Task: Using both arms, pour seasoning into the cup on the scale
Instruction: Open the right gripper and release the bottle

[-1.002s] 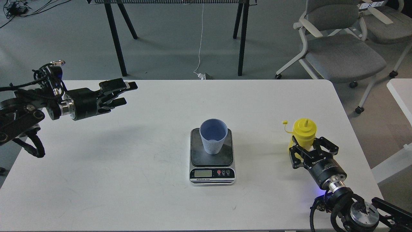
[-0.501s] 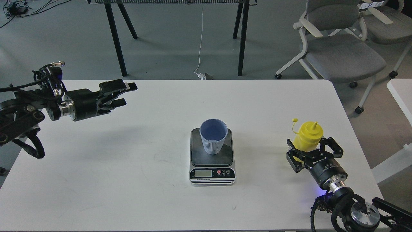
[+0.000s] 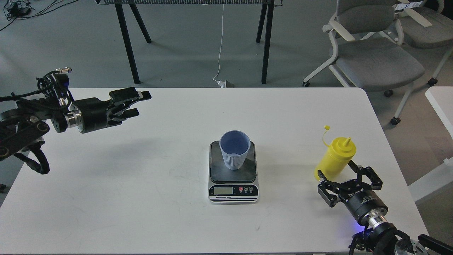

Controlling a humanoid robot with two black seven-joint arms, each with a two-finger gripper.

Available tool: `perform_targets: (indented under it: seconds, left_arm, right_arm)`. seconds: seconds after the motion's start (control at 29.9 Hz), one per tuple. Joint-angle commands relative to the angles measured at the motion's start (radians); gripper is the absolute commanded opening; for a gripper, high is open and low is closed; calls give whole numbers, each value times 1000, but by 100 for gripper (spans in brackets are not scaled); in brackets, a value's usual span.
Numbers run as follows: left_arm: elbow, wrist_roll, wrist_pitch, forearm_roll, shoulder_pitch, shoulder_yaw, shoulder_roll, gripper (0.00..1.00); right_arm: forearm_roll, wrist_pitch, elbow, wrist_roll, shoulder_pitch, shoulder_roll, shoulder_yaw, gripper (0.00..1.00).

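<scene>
Two arms and three task items on a white worktop [image 3: 141, 184]. The cup [image 3: 234, 149] stands upright on the dark plate of the scale [image 3: 233, 179], near the middle of the worktop; its inside looks empty. The yellow bottle [image 3: 335, 158] stands at the right, well apart from the scale, leaning towards the right with its nozzle uncapped and the small cap hanging out on its tether to the upper left. The right tool [image 3: 349, 174] sits at the near side of the bottle's base with its two fingers spread wide; whether either finger touches the bottle cannot be told, and it grips nothing. The left tool [image 3: 136, 102] hangs over the far left of the worktop, well apart from everything, fingers parted and empty.

Risks, as judged from this arrangement:
- The leaning bottle may topple if a finger nudges its base, and with the nozzle open, contents could spill onto the worktop.
- A grip taken low on a tall, soft bottle may let it swing or squeeze out early.
- Any push on the light cup could tip it or shift it off the plate, spoiling the reading.
- The loose cap could snag on the cup rim during pouring.
</scene>
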Motion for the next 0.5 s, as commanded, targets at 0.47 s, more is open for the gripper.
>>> perform_targets:
  seconds: [0.47]
  left_arm:
    - [0, 0, 0, 0, 10, -2, 0, 99]
  right_arm:
    - [-2, 0, 109, 0, -195, -199, 5, 97]
